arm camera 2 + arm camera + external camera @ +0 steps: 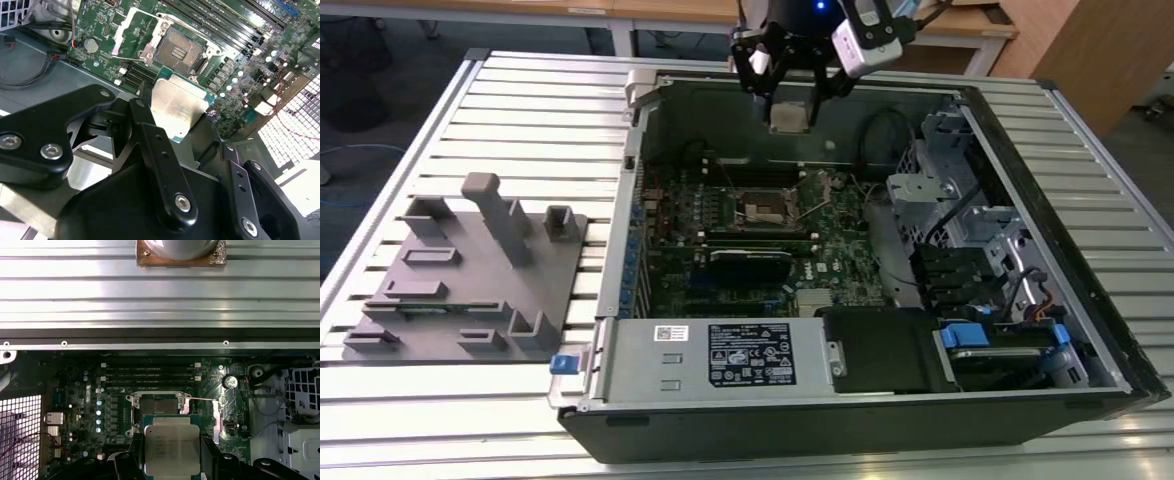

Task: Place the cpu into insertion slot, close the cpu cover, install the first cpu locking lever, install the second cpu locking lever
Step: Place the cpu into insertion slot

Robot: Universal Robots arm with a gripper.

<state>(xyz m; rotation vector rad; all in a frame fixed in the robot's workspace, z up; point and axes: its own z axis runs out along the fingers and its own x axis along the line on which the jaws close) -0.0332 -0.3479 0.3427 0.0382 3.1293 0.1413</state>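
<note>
The black claw (790, 108) holds the small flat square chip with the dull silver-grey top, the cpu (787, 118), high over the open black computer case (1121, 300). Its two fingers (145, 100) are pinched in on two opposite edges of the chip, just the chip's width apart. In both wrist views the cpu (177, 107) (172, 450) lies flat between the fingers with its metal top facing the cameras.

Down below, the small square dark socket with the silvery rim, the insertion slot (765, 208) (180, 50) (157, 407), sits on the green circuit board (834, 225). Its dark middle is bare. The thin silvery frame plate with the big window, the cpu cover (123, 31), is swung open to one side of the slot.

The case lies on a table of long metal slats (520, 110). A grey plastic stand with blocks and posts (467, 280) sits beside the case, on the exterior view's left.
</note>
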